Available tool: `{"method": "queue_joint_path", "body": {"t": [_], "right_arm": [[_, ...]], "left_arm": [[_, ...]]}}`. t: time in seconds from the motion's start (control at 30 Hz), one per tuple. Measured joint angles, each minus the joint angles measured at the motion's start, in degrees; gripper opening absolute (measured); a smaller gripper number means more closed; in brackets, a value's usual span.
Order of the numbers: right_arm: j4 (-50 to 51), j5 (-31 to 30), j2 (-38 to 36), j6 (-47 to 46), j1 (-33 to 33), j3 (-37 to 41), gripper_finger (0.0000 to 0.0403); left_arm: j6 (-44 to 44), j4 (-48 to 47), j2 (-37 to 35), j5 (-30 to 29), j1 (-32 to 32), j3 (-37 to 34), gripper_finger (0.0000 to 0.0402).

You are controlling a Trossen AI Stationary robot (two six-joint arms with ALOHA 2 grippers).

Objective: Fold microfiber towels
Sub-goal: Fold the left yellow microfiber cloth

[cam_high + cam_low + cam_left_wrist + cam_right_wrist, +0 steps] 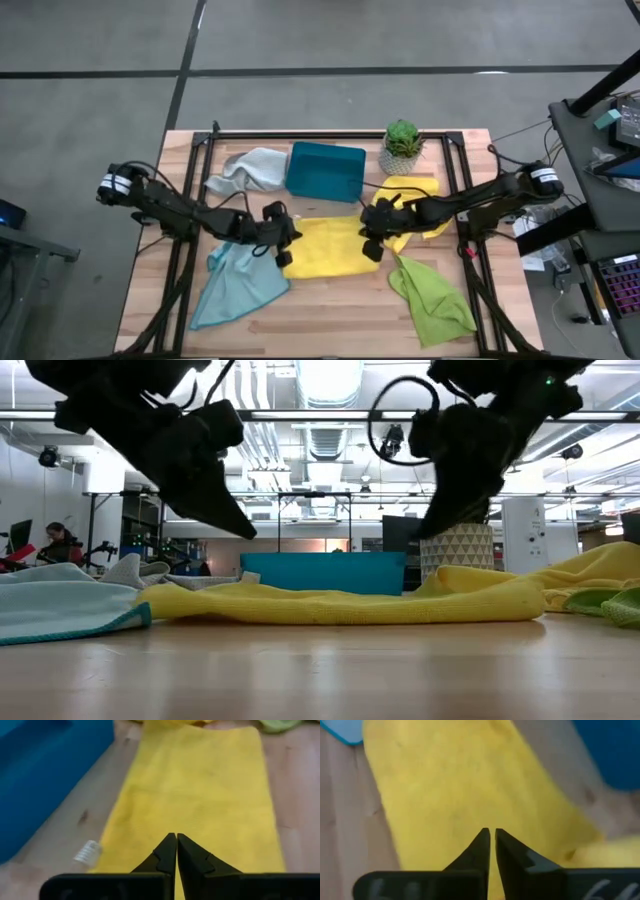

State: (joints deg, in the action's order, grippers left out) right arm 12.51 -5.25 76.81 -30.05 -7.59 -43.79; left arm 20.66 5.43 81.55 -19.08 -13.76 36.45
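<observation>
A yellow towel [325, 245] lies folded as a flat strip on the table's middle, in front of the teal tray [325, 170]. My left gripper [285, 240] hangs shut above the strip's left end and clear of it [245, 532]. My right gripper [370, 245] hangs above its right end [425, 532], shut but for a thin slit, with nothing between the fingers. A second yellow towel [415, 205] lies bunched under the right arm. The light blue towel [235, 285], pale grey towel [245, 168] and lime green towel [430, 295] lie loose on the table.
A small potted plant [402, 147] stands to the right of the tray at the table's far side. Black frame rails [190, 230] run along both table sides. Bare wood [330, 310] shows between the blue and green towels at the near edge.
</observation>
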Motion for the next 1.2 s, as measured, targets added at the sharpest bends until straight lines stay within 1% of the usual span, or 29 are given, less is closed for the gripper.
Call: {"method": "queue_joint_path", "body": {"t": [0.17,0.27,0.33,0.47,0.6,0.7,0.83,1.03,1.2], "right_arm": [[5.2,1.1,-1.2,-9.8,-2.4,0.0,0.0069],[5.8,1.0,-0.5,-14.1,-3.7,0.0,0.0100],[5.9,1.0,0.5,-15.9,-4.4,0.0,0.0120],[6.1,1.0,2.6,-18.3,-4.6,0.0,0.0158],[5.7,-0.5,4.2,-19.9,-4.5,0.0,0.0186],[5.2,-2.2,5.1,-21.3,-4.5,0.0,0.0196],[4.3,-2.4,6.2,-22.1,-4.5,0.0,0.0198],[-2.8,-2.7,10.0,-22.7,-4.5,0.0,0.0199],[-5.5,-3.3,13.1,-23.6,-4.5,0.0,0.0199]], "left_arm": [[2.9,1.3,3.4,-0.8,-1.4,0.0,0.0000],[3.7,2.8,6.4,-1.1,-1.5,0.0,0.0000],[4.4,4.7,8.6,-1.2,-1.4,0.0,0.0000],[4.5,4.7,12.1,-1.2,-1.4,0.2,0.0000],[4.9,5.0,14.4,-1.5,-1.4,0.0,0.0000],[6.0,3.9,15.2,-1.3,-1.4,0.2,0.0000],[7.5,-0.6,14.8,-0.9,-1.6,0.2,0.0000],[7.7,-5.2,12.6,-0.7,-1.6,0.0,0.0000],[8.0,-8.0,10.6,-0.3,-1.7,-0.1,0.0000]]}}
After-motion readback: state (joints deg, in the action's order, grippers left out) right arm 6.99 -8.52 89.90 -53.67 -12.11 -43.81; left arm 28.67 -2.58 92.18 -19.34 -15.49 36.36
